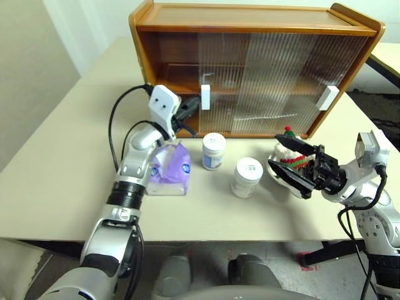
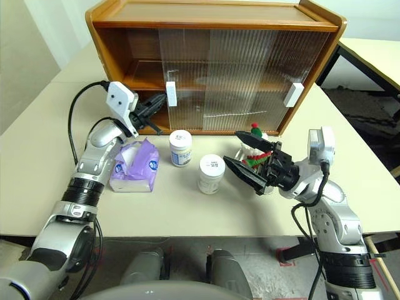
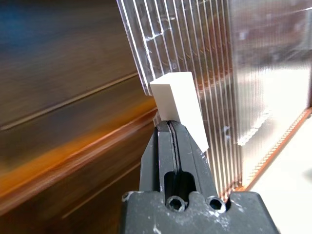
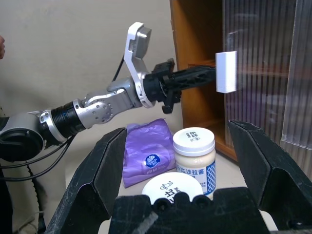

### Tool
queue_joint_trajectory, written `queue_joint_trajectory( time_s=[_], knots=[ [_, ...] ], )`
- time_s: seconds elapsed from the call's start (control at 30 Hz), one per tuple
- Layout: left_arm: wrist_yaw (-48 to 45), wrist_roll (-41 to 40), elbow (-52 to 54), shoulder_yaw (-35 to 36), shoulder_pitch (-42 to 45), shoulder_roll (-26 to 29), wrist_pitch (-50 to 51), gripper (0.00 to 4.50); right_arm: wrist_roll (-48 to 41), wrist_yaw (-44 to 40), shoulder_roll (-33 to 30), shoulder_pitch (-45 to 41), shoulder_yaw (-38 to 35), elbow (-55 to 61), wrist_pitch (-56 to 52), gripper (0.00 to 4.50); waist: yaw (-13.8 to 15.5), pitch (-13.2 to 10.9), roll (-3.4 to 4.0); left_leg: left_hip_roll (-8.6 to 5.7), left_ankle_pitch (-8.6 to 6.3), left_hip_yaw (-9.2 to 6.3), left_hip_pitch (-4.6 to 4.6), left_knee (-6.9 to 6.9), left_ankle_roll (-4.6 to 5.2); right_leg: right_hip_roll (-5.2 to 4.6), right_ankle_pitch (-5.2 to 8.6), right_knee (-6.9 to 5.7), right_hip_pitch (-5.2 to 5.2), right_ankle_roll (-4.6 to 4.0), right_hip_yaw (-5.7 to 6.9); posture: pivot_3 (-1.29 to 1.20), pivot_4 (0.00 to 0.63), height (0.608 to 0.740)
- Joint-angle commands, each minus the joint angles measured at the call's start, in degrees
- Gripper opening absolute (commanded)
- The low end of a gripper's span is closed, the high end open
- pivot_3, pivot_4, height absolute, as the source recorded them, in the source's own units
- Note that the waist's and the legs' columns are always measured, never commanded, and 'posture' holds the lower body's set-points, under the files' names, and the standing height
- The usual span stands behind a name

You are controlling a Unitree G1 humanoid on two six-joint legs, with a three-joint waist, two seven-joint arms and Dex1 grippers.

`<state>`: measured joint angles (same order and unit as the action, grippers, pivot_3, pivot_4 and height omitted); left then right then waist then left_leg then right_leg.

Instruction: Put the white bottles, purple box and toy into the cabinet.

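on table by cabinet (image 1: pixel 169 56), 2 blue-label bottles (image 1: pixel 213 150), l end effector (image 1: pixel 192 112) closed, r (image 1: pixel 289 163) open

toy (image 1: pixel 294 155) half behind right end effector (image 1: pixel 292 164)

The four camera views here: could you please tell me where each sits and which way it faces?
Left and right eye views: on the head, facing forward and down over both arms at the table and cabinet.
Left wrist view: along the shut left gripper at the cabinet's white handle.
Right wrist view: between the open right gripper's fingers, toward two white bottles, the purple box and the left gripper.
Shared: the handle.
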<state>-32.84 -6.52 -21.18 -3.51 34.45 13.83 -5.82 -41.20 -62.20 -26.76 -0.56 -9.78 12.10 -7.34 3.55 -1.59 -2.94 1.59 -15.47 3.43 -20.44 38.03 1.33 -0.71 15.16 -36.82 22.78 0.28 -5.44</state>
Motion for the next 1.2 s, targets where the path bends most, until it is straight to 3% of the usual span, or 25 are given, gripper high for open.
queue_joint_trajectory(
  time_s=[0.03, 0.4, 0.57, 0.87, 1.2],
  knots=[
    [-1.2, 1.38, -1.32, -2.53, 1.26, -1.65, -0.98, 0.03, 0.5, 1.18, -0.51, 0.28, -0.08, 1.68, -0.6, 4.5, -0.07, 0.0, 0.0, 0.0, 0.0, 0.0, 0.0, 0.0, 0.0, 0.0, 0.0, 0.0, 0.0, 0.0, 0.0, 0.06, 0.0, 0.74],
    [-2.55, 3.35, -11.45, -5.55, 6.93, -6.6, -4.49, 0.03, 0.04, 1.8, -1.67, 1.49, -0.58, 3.08, -0.87, 4.5, -2.02, 0.0, 0.0, -0.07, 0.02, -0.02, -0.02, 0.04, 0.03, 0.12, 0.05, 0.01, -0.04, 0.16, -0.2, 0.03, 0.0, 0.74],
    [-3.42, 2.6, -8.7, -5.67, 6.84, -7.23, -4.59, 0.03, 0.08, 2.73, -1.66, 1.89, -0.61, 3.89, -0.78, 4.5, -3.5, 0.0, 0.0, -0.03, 0.01, -0.01, -0.02, 0.01, 0.02, 0.24, 0.06, 0.01, -0.08, 0.19, -0.32, 0.02, 0.0, 0.74],
    [-1.67, -0.75, 7.38, 0.09, -1.9, -0.27, 1.86, 0.03, 0.51, 3.74, -1.26, 0.89, 0.47, 3.63, -0.92, 4.5, -5.59, -0.05, 0.07, 0.08, 0.0, 0.04, 0.14, -0.06, 0.0, 0.33, 0.07, -0.1, -0.33, 0.21, -0.43, 0.04, 0.0, 0.74],
    [1.94, 1.28, 4.6, 1.3, -0.3, 0.3, 2.76, 0.03, 0.93, 2.65, -1.27, -0.87, 1.07, 1.74, -0.84, 4.5, -3.88, -0.05, 0.06, -0.03, 0.03, 0.02, 0.18, 0.05, 0.05, 0.21, 0.02, -0.05, -0.35, 0.24, -0.38, 0.06, 0.0, 0.74]
  ],
)
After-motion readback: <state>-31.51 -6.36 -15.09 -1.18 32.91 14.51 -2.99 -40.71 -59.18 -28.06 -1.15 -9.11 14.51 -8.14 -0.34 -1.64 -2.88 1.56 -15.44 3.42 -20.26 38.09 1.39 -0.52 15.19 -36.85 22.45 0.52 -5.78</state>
